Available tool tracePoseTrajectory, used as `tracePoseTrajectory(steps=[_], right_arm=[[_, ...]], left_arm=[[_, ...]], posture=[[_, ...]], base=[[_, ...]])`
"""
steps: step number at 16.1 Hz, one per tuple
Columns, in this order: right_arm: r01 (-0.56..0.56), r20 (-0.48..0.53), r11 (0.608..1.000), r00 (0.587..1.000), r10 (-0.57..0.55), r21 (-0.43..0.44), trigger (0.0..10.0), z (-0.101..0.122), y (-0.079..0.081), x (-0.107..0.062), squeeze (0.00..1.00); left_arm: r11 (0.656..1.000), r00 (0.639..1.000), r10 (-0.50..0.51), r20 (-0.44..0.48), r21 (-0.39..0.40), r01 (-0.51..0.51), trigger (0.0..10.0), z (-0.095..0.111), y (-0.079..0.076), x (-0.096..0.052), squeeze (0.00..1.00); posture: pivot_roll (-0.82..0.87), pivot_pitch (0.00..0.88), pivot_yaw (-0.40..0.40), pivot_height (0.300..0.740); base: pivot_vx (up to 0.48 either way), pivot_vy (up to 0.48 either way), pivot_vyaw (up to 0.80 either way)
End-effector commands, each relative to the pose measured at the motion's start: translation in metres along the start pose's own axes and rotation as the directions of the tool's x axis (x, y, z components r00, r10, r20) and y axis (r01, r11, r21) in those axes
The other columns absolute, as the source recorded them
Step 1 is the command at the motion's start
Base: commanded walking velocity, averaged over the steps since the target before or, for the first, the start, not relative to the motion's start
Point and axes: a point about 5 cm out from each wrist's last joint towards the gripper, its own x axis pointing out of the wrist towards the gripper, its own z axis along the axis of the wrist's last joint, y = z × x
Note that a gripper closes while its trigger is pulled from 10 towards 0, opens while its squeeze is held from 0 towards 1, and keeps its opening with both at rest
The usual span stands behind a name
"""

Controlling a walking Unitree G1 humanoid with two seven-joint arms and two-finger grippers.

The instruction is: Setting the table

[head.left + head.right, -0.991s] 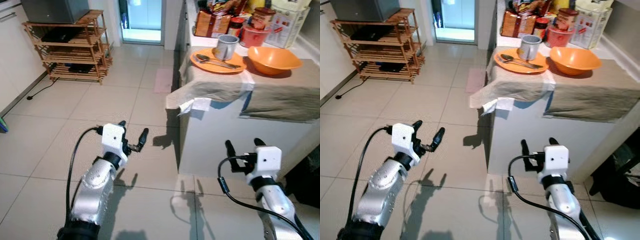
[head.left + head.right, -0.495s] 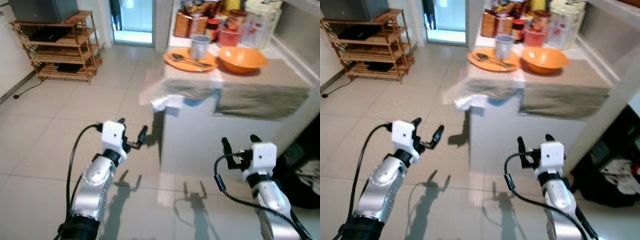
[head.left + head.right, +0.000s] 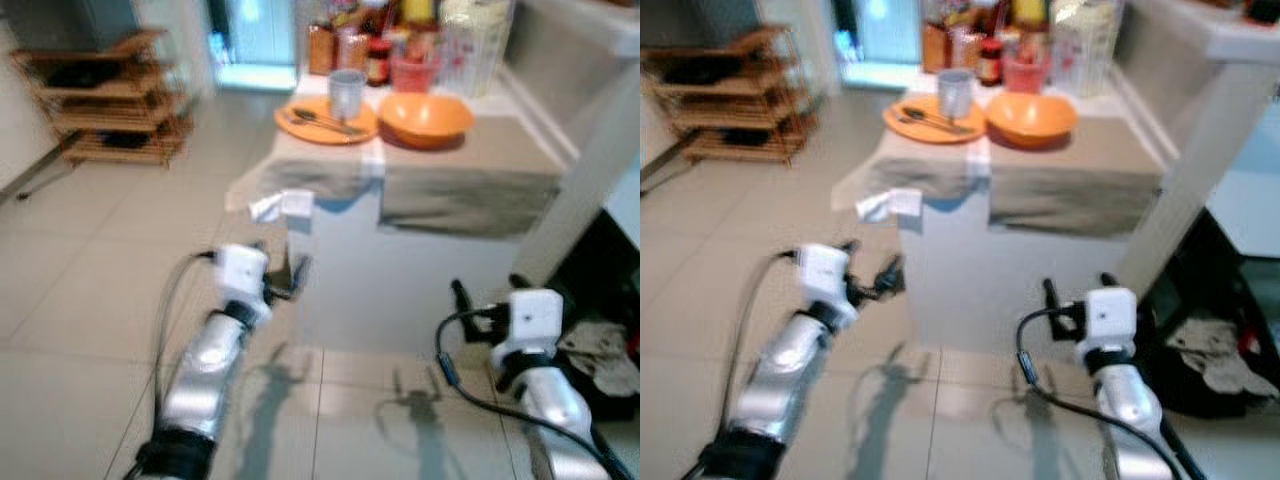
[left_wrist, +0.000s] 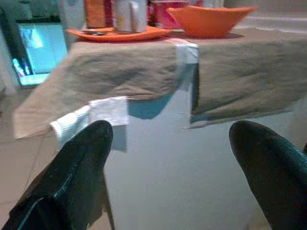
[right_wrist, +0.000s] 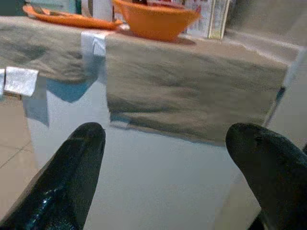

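The left gripper [image 3: 278, 283] is held out in front of the white side of the worktop [image 3: 470, 150], fingers [image 4: 79, 167] spread wide and holding nothing; the right gripper [image 3: 486, 296] is at about the same height further along that side, likewise wide open and empty. Both are roughly level with the top surface and apart from everything on it. Up on the worktop, a brownish cloth [image 3: 465, 185] hangs over the near edge, and behind it, towards the far edge, sits an orange plate [image 3: 325, 120] with a metal cup [image 3: 346, 93] and a spoon [image 3: 315, 117] on it, with an orange bowl [image 3: 426, 115] just beside it. Jars and boxes [image 3: 400, 40] crowd the far edge behind them. The head views are blurred, so the spoon's exact lie on the plate is hard to judge. The step in hand looks like the approach to the tableware. To do it well, the robot should finish squaring up to the near edge before raising either arm, then lift the grippers clear above the hanging cloth so the fingers do not snag and drag it. The bowl is nearer the right gripper and the plate nearer the left, so each arm should take its own side and grip at a rim, keeping the plate level so cup and spoon stay put.
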Motion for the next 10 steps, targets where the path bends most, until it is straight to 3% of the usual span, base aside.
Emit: tracePoseTrajectory(steps=[1,5,10], right_arm=[[0.014,0.028,1.000,1.000,-0.014,0.005,10.0,0.006,0.000,0.003,0.00],[0.041,0.051,0.999,0.998,-0.041,0.009,10.0,0.013,-0.005,0.007,0.00],[0.061,0.061,0.998,0.996,-0.060,-0.005,10.0,0.013,-0.009,0.009,0.00]], left_arm=[[1.000,1.000,0.008,0.019,0.023,-0.008,10.0,0.006,0.007,0.001,0.00],[0.999,0.998,-0.026,0.048,0.044,0.023,10.0,0.016,0.005,0.007,0.00],[0.999,0.997,-0.028,0.070,0.041,0.025,10.0,0.020,0.004,0.008,0.00]], posture=[[-0.01,0.000,0.001,0.740],[-0.01,0.000,0.006,0.740],[-0.02,0.000,0.005,0.740]], base=[[0.000,0.000,0.00],[0.000,0.000,0.00],[0.480,0.000,0.00]])
